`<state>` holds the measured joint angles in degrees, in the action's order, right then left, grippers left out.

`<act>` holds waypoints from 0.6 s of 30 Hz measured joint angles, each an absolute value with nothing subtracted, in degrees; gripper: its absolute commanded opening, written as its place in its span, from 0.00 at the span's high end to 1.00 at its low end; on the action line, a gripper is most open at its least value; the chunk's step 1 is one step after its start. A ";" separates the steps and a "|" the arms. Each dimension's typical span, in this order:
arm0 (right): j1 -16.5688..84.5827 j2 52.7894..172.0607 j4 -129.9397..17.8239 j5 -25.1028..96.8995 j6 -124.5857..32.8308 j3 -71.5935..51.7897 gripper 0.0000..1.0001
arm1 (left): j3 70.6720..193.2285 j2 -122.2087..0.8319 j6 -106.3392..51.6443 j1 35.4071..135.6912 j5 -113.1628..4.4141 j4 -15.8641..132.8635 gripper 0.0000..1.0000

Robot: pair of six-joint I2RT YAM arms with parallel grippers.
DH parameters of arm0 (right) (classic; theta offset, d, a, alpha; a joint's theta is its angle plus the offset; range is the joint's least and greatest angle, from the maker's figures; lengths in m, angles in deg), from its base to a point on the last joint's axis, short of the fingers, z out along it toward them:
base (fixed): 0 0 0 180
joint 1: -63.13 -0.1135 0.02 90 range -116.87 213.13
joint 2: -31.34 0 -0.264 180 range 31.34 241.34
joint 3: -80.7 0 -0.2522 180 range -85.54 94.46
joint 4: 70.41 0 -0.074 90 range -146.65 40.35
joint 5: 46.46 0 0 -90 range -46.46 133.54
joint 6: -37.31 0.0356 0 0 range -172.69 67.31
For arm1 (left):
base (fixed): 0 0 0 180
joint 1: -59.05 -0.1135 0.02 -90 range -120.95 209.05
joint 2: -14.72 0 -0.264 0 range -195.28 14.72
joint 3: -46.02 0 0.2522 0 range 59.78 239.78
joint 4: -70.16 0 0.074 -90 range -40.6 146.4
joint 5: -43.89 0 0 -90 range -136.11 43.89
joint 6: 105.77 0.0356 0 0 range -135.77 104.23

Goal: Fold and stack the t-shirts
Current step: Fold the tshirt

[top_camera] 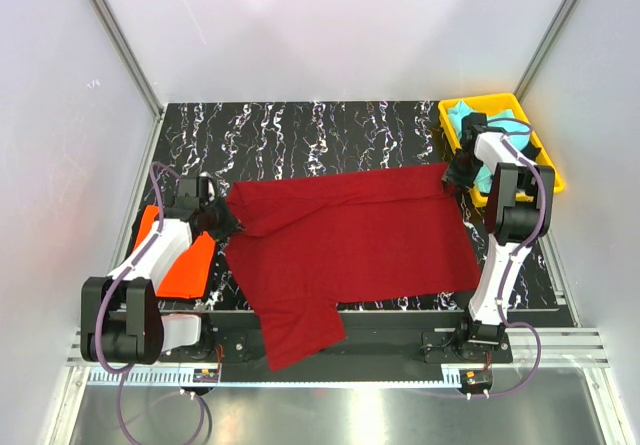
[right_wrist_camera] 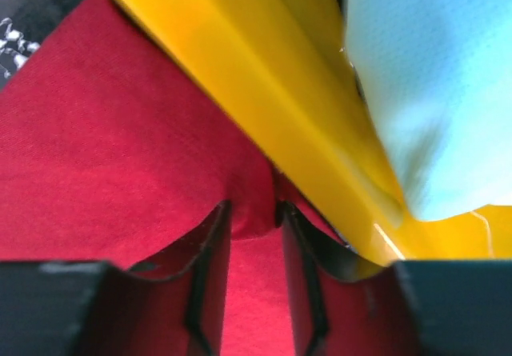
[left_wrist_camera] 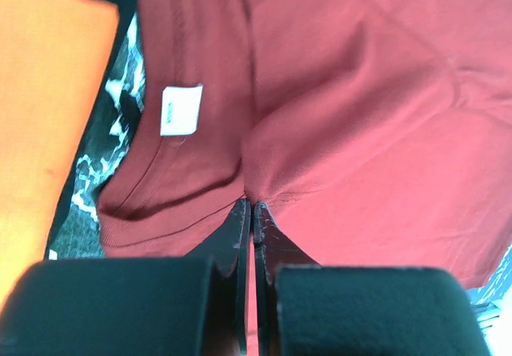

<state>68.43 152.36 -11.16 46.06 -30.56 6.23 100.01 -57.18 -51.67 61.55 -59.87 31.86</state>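
A black marbled table is seen from above, with two robot arms rising from its near edge. A large red tee lies spread across the middle of the table, mostly flat. Its collar end is to the left and its body stretches to the right. One flap of it reaches toward the near edge, between the arm bases.

The left gripper is at the tee's left end, just beside the collar. Its fingers are pressed together on a pucker of red cloth. A small white label shows inside the neck. An orange tee lies flat at the left of the table, partly under the left arm and just beside the red one.

The right gripper is at the red tee's far right corner, close against the outer wall of a yellow tray. Its fingers stand apart with a raised fold of red cloth between them. Whether they press that fold cannot be told. A turquoise tee lies inside the tray
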 measured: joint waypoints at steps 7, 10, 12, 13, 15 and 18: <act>65.79 148.27 -9.76 47.40 -30.78 6.30 0.47 | 103.62 -58.71 -50.36 61.49 -61.42 32.30 1.00; 63.58 143.31 -9.17 47.59 -31.13 6.34 0.43 | 103.46 -58.69 -50.31 61.49 -62.49 32.52 1.00; 61.96 140.07 -8.93 47.57 -31.46 6.41 0.41 | 103.11 -58.49 -50.33 61.49 -62.95 32.65 1.00; 60.94 138.32 -8.88 47.38 -31.52 6.43 0.41 | 102.92 -58.36 -50.33 61.49 -63.15 32.69 1.00; 58.88 135.26 -8.78 46.65 -31.41 6.34 0.42 | 102.54 -57.97 -50.31 61.49 -63.52 32.71 1.00; 54.99 130.39 -10.70 43.40 -29.45 3.78 0.45 | 102.46 -57.07 -50.20 61.49 -63.78 32.80 1.00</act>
<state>54.99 130.39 -10.70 43.40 -29.45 3.78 102.46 -57.07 -50.20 61.49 -63.78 32.80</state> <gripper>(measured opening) 0.563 0.015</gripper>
